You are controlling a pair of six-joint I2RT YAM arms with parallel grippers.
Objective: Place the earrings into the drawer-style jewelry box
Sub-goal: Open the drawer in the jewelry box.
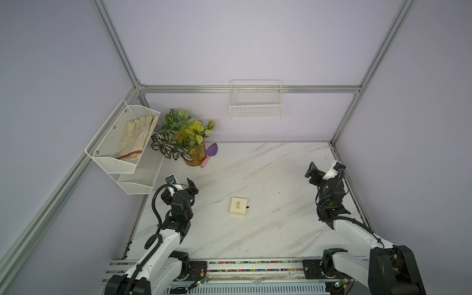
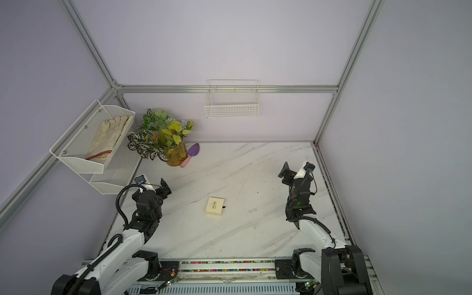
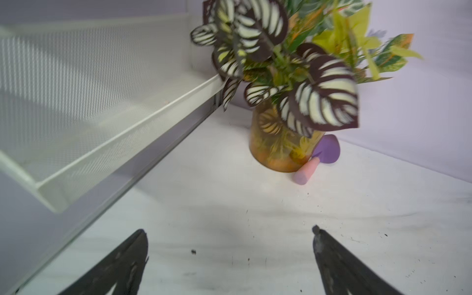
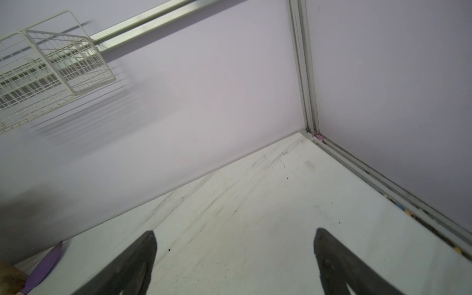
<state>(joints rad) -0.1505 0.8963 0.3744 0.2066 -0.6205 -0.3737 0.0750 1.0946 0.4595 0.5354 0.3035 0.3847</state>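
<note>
You're basically at square one here. The jewelry box (image 1: 238, 207) sits on the surface (image 1: 255, 166) with its drawer looking closed, just the black pull tab (image 1: 248, 205) poking out. Both earrings (image 1: 275, 210) lie loose near the box on its tab side. Your left end effector (image 3: 229, 229) and right end effector (image 4: 235, 231) are spread wide, empty, well apart from the box. Opening the drawer and dropping both studs in is all ahead of you.

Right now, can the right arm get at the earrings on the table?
Probably yes. The earrings lie on bare table between the jewelry box and the right arm, nothing covering them. The right gripper is open and empty, but faces the back corner, so it would have to turn.
</note>
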